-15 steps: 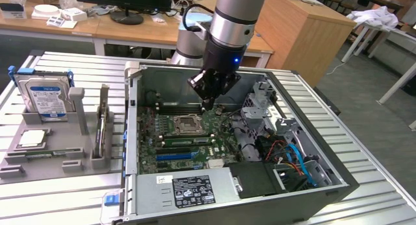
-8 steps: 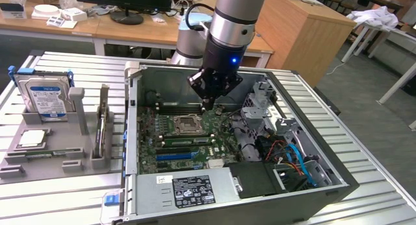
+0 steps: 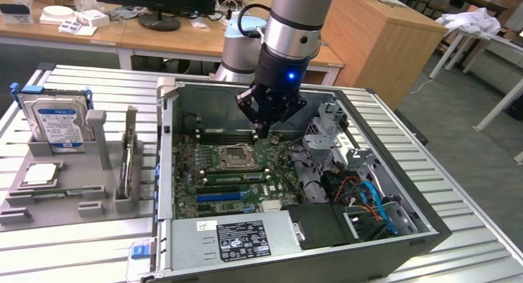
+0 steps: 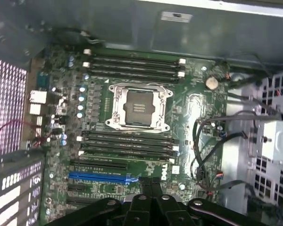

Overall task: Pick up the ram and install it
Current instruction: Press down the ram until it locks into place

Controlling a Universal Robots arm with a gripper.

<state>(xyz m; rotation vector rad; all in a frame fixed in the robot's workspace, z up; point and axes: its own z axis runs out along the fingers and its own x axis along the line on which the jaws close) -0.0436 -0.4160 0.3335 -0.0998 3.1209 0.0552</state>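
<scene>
The gripper is inside the open computer case, hanging over the motherboard near the memory slots at the back of the board. Its fingers are drawn fully together and nothing is seen between them; no part is carried. A short way in front of the fingertips lies the empty processor socket with its silver frame. In the wrist view the closed gripper sits over the board's edge, with the socket ahead of it, one bank of black memory slots between gripper and socket, and a second bank beyond the socket. In that view a blue expansion slot appears just beside the fingertips. The ram stands on edge in the grey holder outside the case, well apart from the gripper toward the exterior view's left, untouched. In the same holder a hard drive stands upright, and a square processor chip lies flat in front of it. The power supply occupies the near end of the case.
</scene>
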